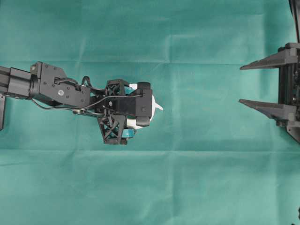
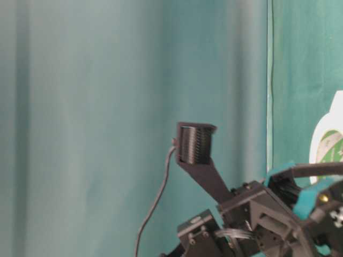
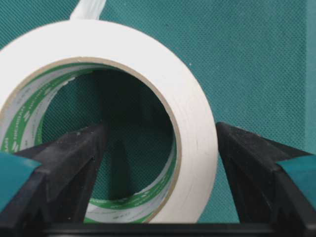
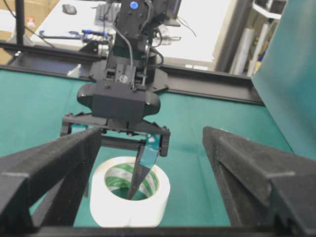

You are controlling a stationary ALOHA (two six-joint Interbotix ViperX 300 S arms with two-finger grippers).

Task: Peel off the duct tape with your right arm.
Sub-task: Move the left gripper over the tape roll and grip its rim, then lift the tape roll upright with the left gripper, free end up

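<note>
Left gripper [image 4: 129, 163] pointing down over the duct tape [image 4: 129, 193], jaws spread, one finger inside the ring and one outside its wall, roll flat on the green cloth [image 1: 197, 178], right gripper [image 1: 262, 86] level, spread, empty, well apart.

The left arm [image 1: 51, 86] is matte black with boxy screw-studded links, a thin black cable looping along it and a lattice-framed pincer [image 1: 123, 111] with teal pads, while the right pincer [image 1: 269, 84] bears two long, pointed, dark grey fingers.
</note>
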